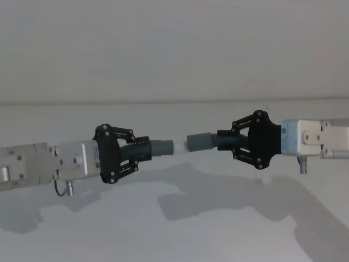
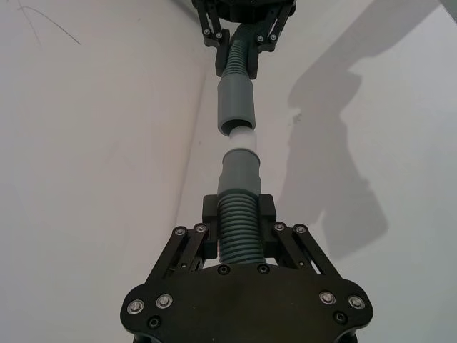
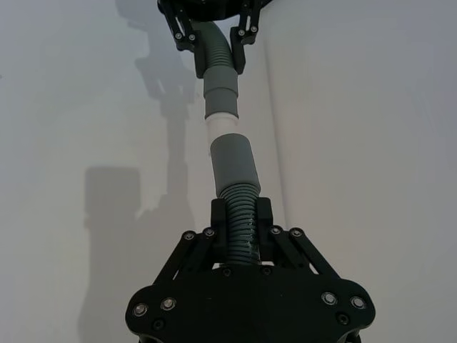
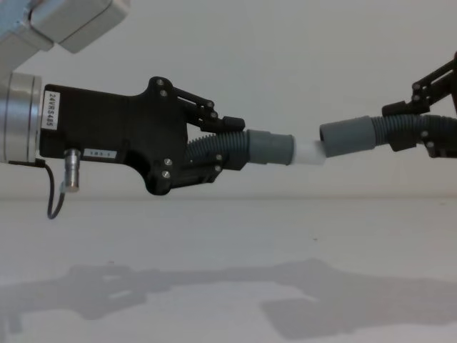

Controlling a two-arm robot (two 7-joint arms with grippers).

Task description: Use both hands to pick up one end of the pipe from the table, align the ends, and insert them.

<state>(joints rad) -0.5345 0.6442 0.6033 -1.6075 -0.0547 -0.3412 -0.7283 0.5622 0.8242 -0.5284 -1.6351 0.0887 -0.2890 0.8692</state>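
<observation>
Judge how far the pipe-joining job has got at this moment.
Done: both pieces are lifted off the table, the left claw shut on the white-tipped pipe piece, the right claw on the hollow-cuffed pipe piece. In hand: the white tip sits at the cuff's mouth. Left: pushing it home.

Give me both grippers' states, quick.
Left gripper: shut on the white-tipped pipe piece.
Right gripper: shut on the open-cuffed pipe piece.
</observation>
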